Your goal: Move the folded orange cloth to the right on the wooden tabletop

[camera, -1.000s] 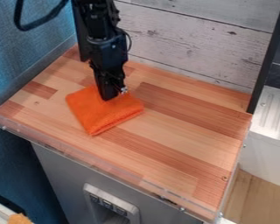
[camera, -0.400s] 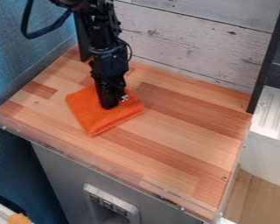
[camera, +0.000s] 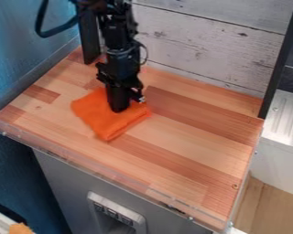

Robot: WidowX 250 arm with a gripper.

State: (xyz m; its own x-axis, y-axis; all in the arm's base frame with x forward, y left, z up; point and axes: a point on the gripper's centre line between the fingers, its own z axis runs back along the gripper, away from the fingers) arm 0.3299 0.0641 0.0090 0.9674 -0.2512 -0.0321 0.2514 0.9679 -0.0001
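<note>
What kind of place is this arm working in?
Probably a small lab or workshop station: a wood-patterned worktop with a clear edging strip, a whitewashed plank panel behind it, and a blue textured partition on the left of the view.

No readable text, labels, numbers or signs anywhere.

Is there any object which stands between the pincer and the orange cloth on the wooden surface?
Nothing visible stands between them. The pincer is right down at the orange cloth, which lies on the wooden surface. What the pincer itself hides, I cannot tell.
</note>
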